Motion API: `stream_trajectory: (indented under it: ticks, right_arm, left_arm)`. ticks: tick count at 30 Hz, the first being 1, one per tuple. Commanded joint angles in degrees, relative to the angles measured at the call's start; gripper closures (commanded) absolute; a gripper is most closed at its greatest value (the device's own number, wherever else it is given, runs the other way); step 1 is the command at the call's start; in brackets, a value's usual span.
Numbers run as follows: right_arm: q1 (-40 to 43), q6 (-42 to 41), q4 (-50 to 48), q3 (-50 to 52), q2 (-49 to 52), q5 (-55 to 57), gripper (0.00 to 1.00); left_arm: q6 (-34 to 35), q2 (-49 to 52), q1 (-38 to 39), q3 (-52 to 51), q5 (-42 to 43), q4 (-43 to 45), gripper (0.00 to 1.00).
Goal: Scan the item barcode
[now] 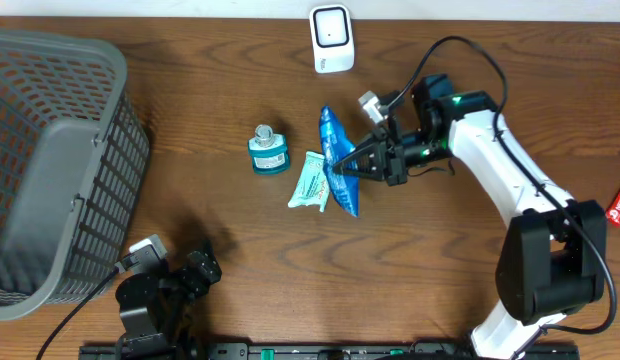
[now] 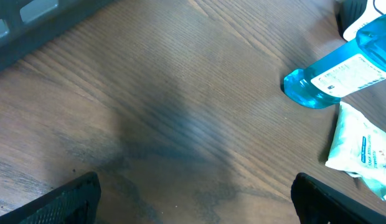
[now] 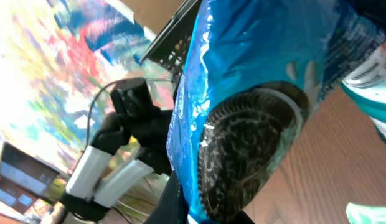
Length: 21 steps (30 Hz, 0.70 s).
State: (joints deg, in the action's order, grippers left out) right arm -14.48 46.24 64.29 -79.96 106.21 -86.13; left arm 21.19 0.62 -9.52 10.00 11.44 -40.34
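1. Seen from overhead, our right gripper (image 1: 355,160) is clenched on the blue bag (image 1: 333,135) at centre frame.
2. The scanner (image 1: 332,38) stands at top centre, apart from the bag.
3. Our left gripper (image 1: 202,268), at lower left, is spread wide and released.

blue cookie packet (image 1: 339,165), glossy, tilted mid-table, white scanner (image 1: 332,38) standing near the far edge
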Motion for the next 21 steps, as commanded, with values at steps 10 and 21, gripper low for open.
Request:
stream_trajectory:
  ticks: [10, 21]
  right_arm:
    - [-6.58, 43.74, -2.56, 0.52, -1.03, -3.37, 0.99]
    - [-6.54, 40.48, -29.22, -1.29, -2.49, -3.37, 0.99]
  left_arm:
    - [0.11, -0.28, 0.33, -0.31, -0.17, -1.18, 0.02]
    - [0.11, -0.28, 0.33, -0.31, -0.17, -1.18, 0.02]
